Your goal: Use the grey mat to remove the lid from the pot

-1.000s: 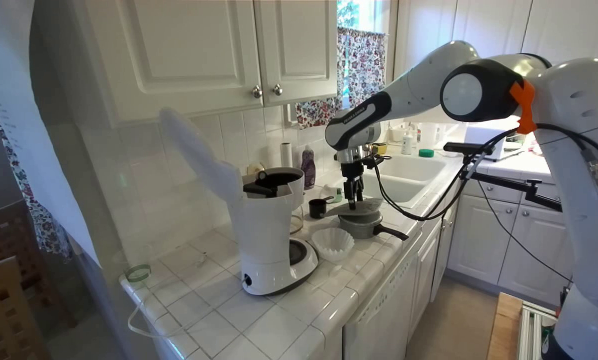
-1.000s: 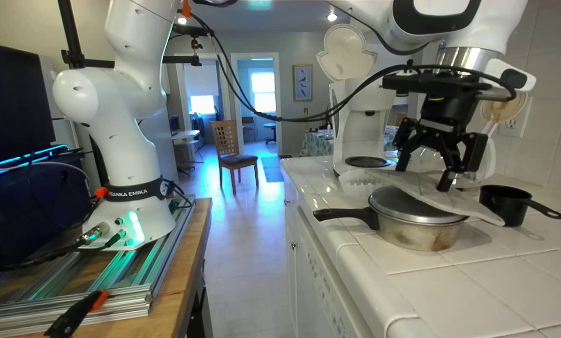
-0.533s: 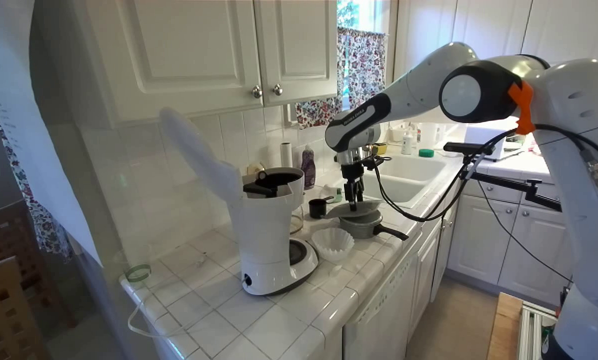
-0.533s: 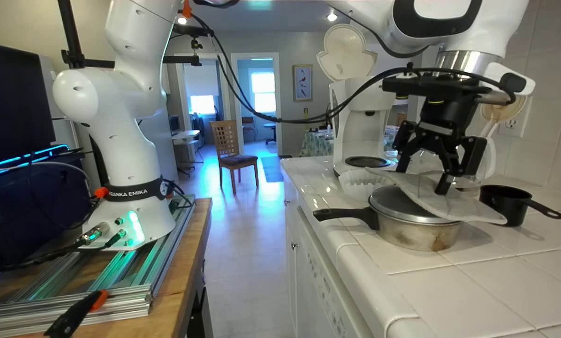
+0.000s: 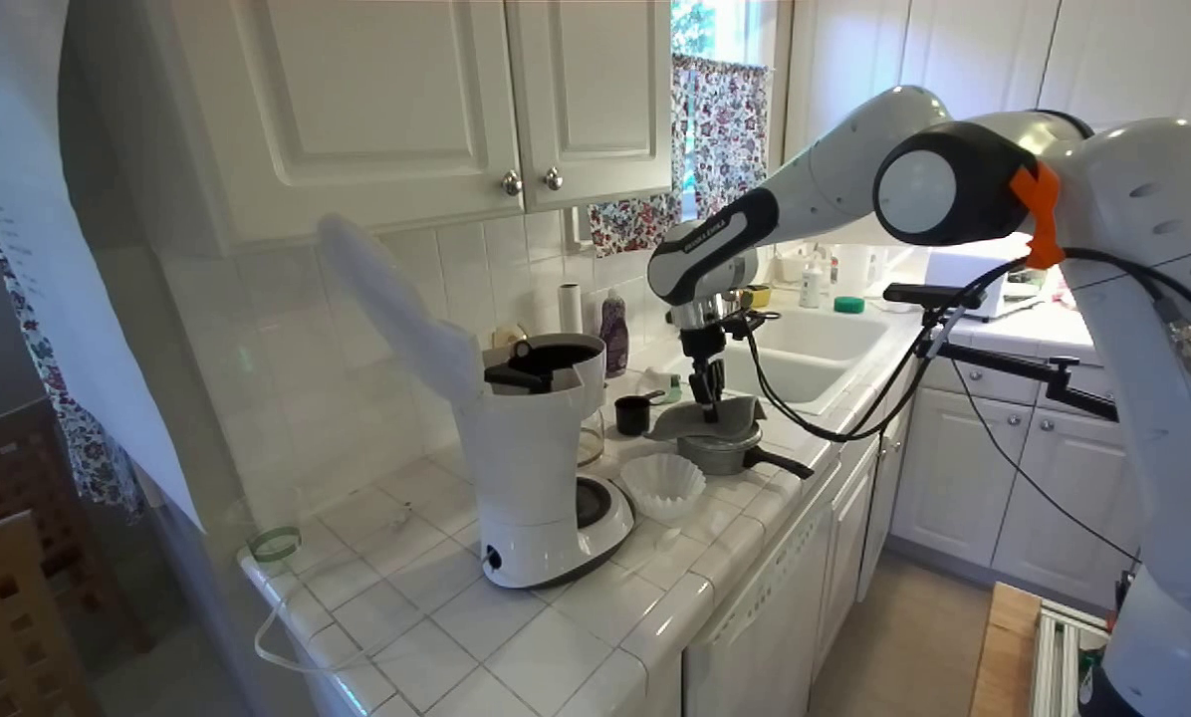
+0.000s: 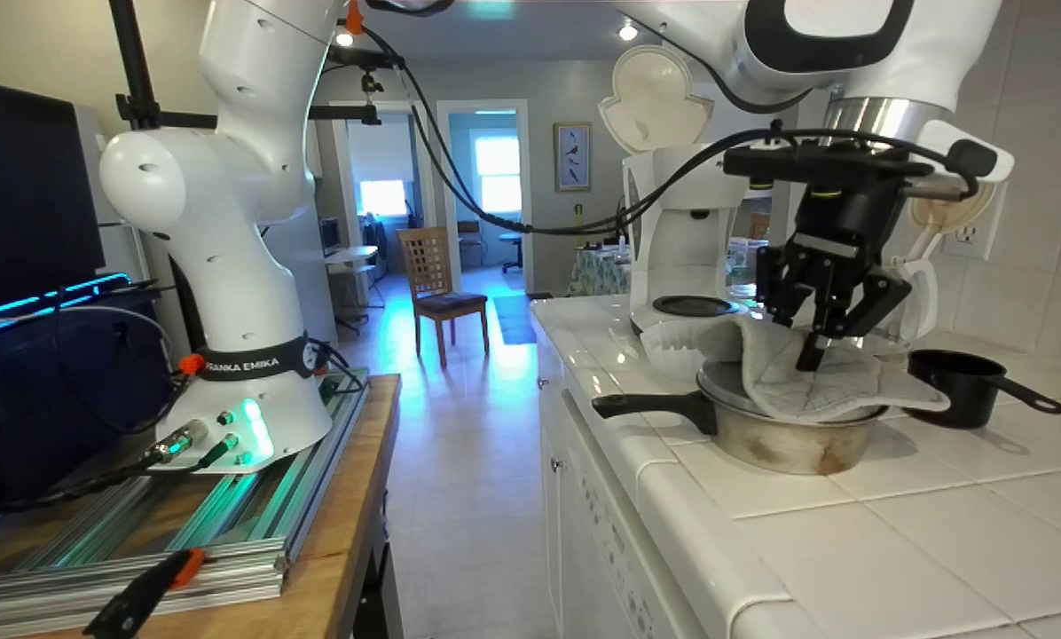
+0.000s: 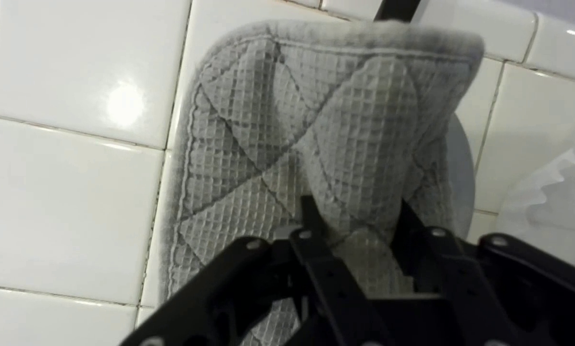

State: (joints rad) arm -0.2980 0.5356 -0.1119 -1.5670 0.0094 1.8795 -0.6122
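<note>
Where the grey mat (image 7: pixel 273 154) ridged up in the wrist view, the gripper (image 7: pixel 357 221) pinched a fold of it between two fingers. Whether anything firm sat inside that fold, could not tell. Mat lay draped over the lid (image 6: pixel 724 382), which sat on the pot (image 6: pixel 792 444). Step in hand, I judged: taking hold of the lid through the mat. Doing it well called for a squeeze that caught the lid itself, not just slack mat, then a slow, straight lift, checking early that its edge parted level from the pot. Nothing was seen bracing the pot, so a sideways pull would likely have dragged it.

Containers: pot covered, contents hidden. A small dark cup (image 6: pixel 970 386) stood upright near it, mat corner overlapping it in an exterior view, contact unclear; inside too dark to read. A paper filter (image 5: pixel 663 488) opened upward between pot and coffee maker (image 5: pixel 531 468); the latter's top stood raised, something dark inside.
</note>
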